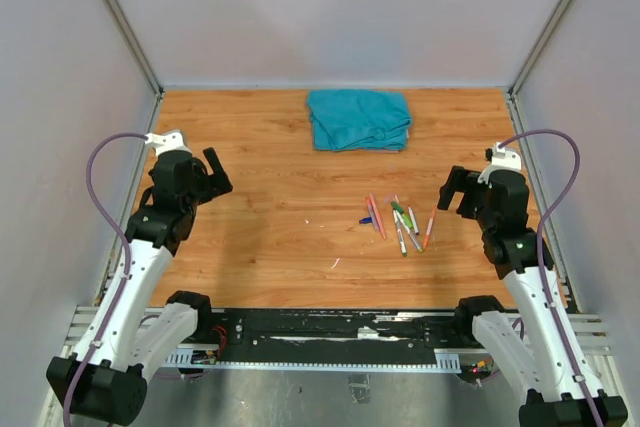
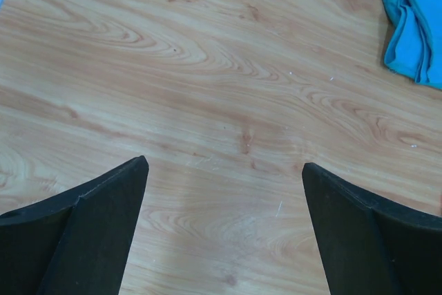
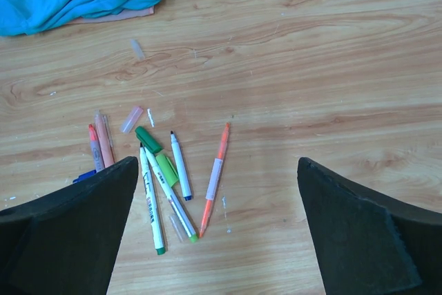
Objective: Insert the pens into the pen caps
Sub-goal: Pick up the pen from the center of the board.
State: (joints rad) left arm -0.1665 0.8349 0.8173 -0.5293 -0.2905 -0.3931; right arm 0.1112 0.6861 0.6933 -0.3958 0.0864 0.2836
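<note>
The left gripper [image 2: 224, 167] and the right gripper [image 3: 217, 162] both stand wide apart and hold nothing. Just ahead of the right one, the pens [image 3: 181, 167] lie loosely side by side on the table [image 1: 260, 237], with pen caps [image 3: 147, 139] among them. A blue cloth [image 1: 358, 119] lies well behind.

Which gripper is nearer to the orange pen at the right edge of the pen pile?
Right. The right gripper hangs open just right of the orange pen, slightly farther back. The left gripper, also open, sits far off to the pen's left.
</note>
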